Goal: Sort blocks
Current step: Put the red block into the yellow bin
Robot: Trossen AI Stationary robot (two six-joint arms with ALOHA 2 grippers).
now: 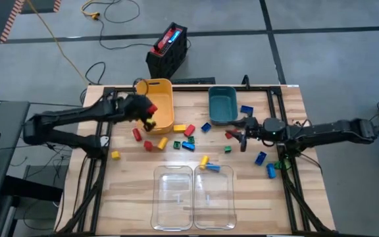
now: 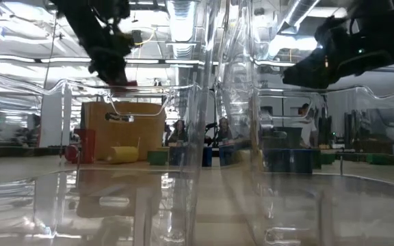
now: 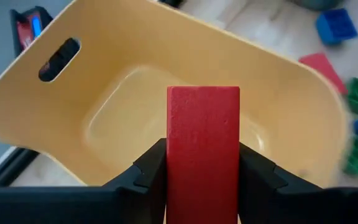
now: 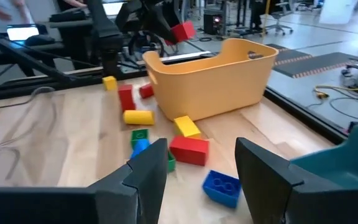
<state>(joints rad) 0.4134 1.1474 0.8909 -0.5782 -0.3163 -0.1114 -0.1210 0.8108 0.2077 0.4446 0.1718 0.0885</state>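
The left pincer (image 3: pixel 202 171) gripped a red block (image 3: pixel 203 146) between its fingers, holding it above the yellow bin (image 3: pixel 278 93), near the bin's left rim in the high view. That bin looked empty inside. The right pincer (image 4: pixel 194 163) stood open with nothing in it, hovering over the tabletop (image 1: pixel 130 191) just beside the teal bin (image 1: pixel 222 105), whose inside also showed no blocks.

If the left pincer let go here, the block would probably drop into the bin, but since it hung close to the rim it might clip the edge and bounce out onto the tabletop. A push against the wall could also shift the light bin.

The rest of the blocks lay loose on the tabletop: red, yellow, green and blue ones scattered between the yellow bin and the two clear bins (image 1: pixel 193 197), and a few blue ones near the right edge. The clear bins held nothing that I could make out.
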